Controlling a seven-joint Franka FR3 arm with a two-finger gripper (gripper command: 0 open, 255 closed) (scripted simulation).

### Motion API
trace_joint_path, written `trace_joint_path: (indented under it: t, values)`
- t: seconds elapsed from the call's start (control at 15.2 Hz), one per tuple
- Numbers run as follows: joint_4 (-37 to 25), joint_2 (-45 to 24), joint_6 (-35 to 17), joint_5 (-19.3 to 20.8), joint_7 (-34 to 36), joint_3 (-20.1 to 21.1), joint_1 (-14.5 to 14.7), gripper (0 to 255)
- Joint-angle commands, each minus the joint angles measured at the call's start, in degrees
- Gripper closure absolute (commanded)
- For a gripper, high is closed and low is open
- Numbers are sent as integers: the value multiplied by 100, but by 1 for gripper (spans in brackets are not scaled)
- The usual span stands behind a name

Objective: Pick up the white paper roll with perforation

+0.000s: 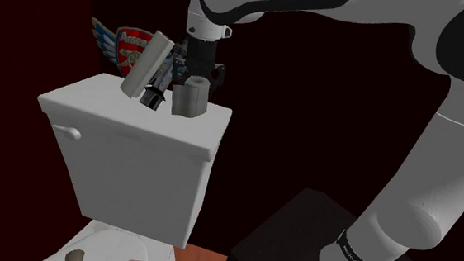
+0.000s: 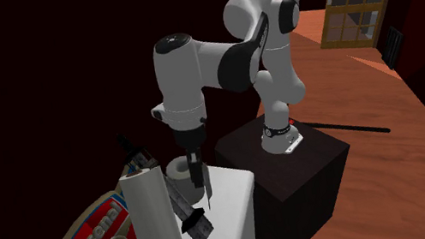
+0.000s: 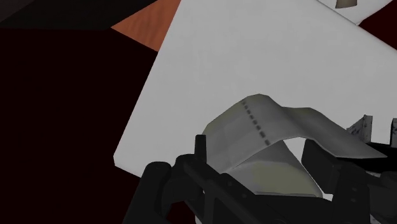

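Wrist view: the black gripper (image 3: 257, 162) has its jaws open, as far as I can judge, around the pale paper roll with a dotted perforation line (image 3: 254, 124) over the white toilet tank lid (image 3: 210, 57) — best lifted straight up, gently, clear of the tall white towel roll (image 1: 147, 62) beside it.

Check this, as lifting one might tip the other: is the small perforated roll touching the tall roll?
Apart: the shoulder view shows a dark object between the small perforated roll and the tall roll.
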State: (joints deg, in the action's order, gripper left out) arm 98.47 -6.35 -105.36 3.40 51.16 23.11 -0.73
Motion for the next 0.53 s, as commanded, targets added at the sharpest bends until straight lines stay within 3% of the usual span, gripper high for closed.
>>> trace_joint_path:
  t: [0.0,0.46]
  values:
    - [-144,3,148,-3,-1,4,4,255]
    - [-716,-23,696,3,-6,14,22,255]
